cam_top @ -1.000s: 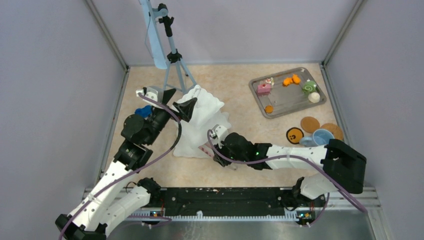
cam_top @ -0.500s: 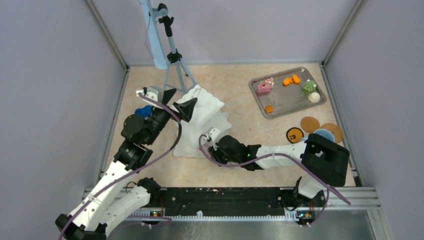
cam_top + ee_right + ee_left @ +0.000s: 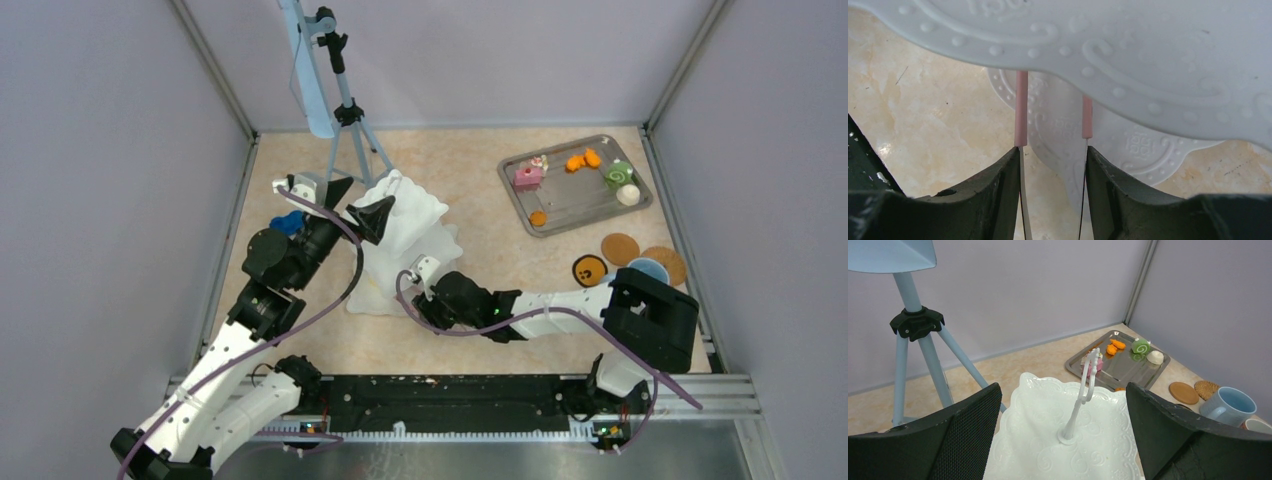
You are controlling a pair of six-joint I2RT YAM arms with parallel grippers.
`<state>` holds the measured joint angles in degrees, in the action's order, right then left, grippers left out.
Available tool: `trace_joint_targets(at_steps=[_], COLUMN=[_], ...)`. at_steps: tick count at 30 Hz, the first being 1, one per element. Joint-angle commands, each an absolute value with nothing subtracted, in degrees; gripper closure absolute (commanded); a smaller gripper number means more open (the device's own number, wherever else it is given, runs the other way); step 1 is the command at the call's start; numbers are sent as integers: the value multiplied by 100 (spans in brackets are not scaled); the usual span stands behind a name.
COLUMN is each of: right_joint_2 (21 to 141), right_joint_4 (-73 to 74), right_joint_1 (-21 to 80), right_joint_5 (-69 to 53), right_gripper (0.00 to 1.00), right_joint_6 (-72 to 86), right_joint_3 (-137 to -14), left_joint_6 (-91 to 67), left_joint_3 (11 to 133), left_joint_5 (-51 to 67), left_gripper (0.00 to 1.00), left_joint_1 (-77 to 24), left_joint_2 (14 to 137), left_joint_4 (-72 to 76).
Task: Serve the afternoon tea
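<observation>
At two o'clock on the tray (image 3: 585,205), toy pastries (image 3: 583,160) look light and slippery: pinch their middles with pink tongs (image 3: 1021,107) the right gripper (image 3: 1053,155) clamps; left gripper (image 3: 1063,390) gapes.

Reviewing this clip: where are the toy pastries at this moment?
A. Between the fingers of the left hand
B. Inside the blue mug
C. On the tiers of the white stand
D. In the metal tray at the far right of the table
D: the pink cake slice, the orange pastries and the green roll all lie in the metal tray, while the white stand shows a bare top tier in the left wrist view.
</observation>
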<state>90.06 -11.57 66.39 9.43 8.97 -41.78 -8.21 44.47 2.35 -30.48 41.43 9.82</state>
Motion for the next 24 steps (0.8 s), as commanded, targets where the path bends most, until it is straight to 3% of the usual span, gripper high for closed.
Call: trace_joint_targets(at_steps=[1, 11, 19, 24], right_joint_2=[8732, 7516, 6972, 5530], right_joint_4=[-1265, -348, 2067, 3417], right_joint_1=[6791, 6829, 6824, 6833], right_joint_5=[1051, 1087, 1160, 1698], right_gripper=[54, 54, 56, 57], right_joint_6=[892, 1521, 3029, 4076], right_joint_3=[-4397, -3781, -3981, -3850], left_joint_6=[-809, -826, -844, -838], left_joint_3=[4598, 4598, 4596, 4580], left_joint_5=[314, 339, 341, 302], left_gripper=[1, 1, 1, 1], left_joint_1=[-3032, -3024, -3008, -3015], left_joint_2=[4161, 4182, 4234, 4180], left_joint_4=[1177, 1178, 1178, 1167])
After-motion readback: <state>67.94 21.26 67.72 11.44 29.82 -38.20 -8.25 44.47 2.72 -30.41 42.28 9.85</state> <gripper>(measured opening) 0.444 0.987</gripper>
